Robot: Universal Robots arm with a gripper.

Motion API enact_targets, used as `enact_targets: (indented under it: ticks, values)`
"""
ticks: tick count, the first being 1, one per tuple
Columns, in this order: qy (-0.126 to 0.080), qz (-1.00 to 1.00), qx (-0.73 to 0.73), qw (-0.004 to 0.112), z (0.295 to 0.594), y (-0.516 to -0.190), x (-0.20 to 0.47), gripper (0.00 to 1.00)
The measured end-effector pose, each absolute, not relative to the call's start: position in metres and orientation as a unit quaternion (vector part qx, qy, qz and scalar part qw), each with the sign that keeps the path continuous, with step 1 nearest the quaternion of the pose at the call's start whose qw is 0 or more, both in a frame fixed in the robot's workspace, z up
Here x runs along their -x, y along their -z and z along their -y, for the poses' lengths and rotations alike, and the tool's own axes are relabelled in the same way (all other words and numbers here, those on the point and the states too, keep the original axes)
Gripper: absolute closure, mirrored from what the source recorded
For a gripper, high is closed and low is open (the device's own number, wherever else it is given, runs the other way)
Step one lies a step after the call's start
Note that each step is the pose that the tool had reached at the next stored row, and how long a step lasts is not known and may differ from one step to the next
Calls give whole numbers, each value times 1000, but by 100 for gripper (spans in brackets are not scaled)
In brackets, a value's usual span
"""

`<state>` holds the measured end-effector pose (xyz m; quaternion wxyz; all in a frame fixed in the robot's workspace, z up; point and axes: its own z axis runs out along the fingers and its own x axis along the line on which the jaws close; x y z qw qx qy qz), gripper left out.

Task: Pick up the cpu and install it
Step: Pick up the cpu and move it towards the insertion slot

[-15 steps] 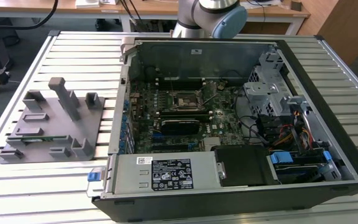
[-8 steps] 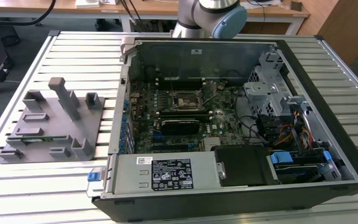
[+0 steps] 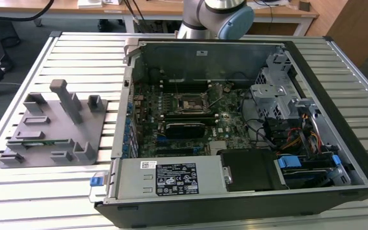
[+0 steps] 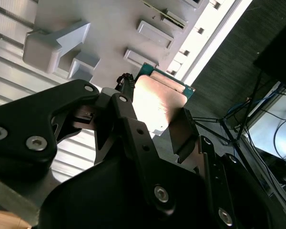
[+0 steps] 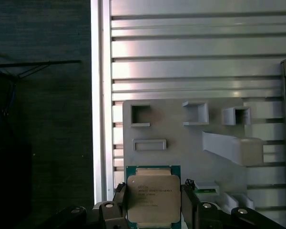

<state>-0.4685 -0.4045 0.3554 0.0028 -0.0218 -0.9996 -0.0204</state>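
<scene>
The cpu (image 5: 152,198) is a flat square chip with a silver-grey metal top and a green rim. My gripper (image 5: 154,206) is shut on it, with one black finger (image 5: 118,206) on each of two opposite edges. In the second wrist view the cpu (image 4: 159,102) glares with reflected light between the gripper (image 4: 155,112) fingers. It hangs above the grey fixture block (image 5: 181,138) near the slatted table's edge. In the exterior view the black square socket (image 3: 185,104) sits in the middle of the motherboard inside the open computer case (image 3: 337,96).
The grey fixture block (image 3: 50,129) has raised posts and pockets, and a green memory stick (image 3: 40,142) lies in it. The slatted metal table (image 3: 75,52) carries both block and case. Drive cages and cables (image 3: 280,105) crowd the case at the exterior view's right. The arm's base (image 3: 212,19) stands behind the case.
</scene>
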Motion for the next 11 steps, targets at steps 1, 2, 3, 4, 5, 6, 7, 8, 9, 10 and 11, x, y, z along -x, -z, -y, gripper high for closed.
enact_targets:
  ticks: [1,2,3,4,5,6,7,8,9,10,11]
  values:
    - [20,1000,22,3,405,-356,468,46]
    - [20,1000,22,3,405,-357,468,46]
    - [20,1000,22,3,405,-357,468,46]
    - [20,1000,22,3,405,-357,468,46]
    - [20,1000,22,3,404,-358,468,46]
    - [20,1000,22,3,404,-358,468,46]
    - [20,1000,22,3,404,-358,468,46]
    - [20,1000,22,3,404,-359,468,46]
    - [20,1000,22,3,404,-359,468,46]
    - [20,1000,22,3,404,-359,468,46]
    - [20,1000,22,3,404,-360,468,46]
